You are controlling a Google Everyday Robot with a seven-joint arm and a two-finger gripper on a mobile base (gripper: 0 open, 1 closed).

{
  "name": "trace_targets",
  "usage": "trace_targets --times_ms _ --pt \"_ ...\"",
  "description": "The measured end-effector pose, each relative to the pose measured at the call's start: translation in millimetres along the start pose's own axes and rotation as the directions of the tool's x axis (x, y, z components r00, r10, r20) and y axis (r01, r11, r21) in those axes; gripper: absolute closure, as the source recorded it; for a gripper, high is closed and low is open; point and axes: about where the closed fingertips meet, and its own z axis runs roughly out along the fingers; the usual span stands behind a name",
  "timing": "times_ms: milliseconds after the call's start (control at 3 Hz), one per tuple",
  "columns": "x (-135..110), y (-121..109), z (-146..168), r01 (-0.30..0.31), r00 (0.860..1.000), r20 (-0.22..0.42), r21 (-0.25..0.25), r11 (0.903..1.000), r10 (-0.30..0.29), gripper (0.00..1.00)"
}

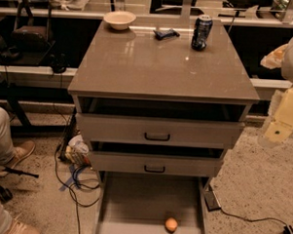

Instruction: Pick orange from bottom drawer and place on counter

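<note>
One orange [171, 224] in bottom drawer [133, 201]; gripper [276, 130] right of counter [163, 66]

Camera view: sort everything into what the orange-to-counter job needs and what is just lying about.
For the job: orange, in the open bottom drawer; counter; gripper, at the right edge, well above the orange.

Lying about: cream bowl, soda can and small dark object on the counter; cables on the floor.

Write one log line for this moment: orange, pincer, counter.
orange: in bottom drawer, untouched | pincer: at view's right edge, clear of bottom drawer | counter: no orange yet
</note>
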Motion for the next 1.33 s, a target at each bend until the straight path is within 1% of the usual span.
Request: trace_targets --times_ms 333,667,1000,1333 --pt "27.6 17.4 66.8 -0.124 0.979 0.142 -0.147 0.9813 0.145 0.0" --pt "40.6 36.4 114.7 -0.205 0.93 0.251 -0.251 0.9459 0.269 0.0" --pt "43.7 58.4 165.1 -0.281 0.877 0.281 -0.358 0.8905 0.389 0.0" --pt "43.2 61.0 168.3 -0.28 0.877 0.278 -0.365 0.8879 0.391 0.0"
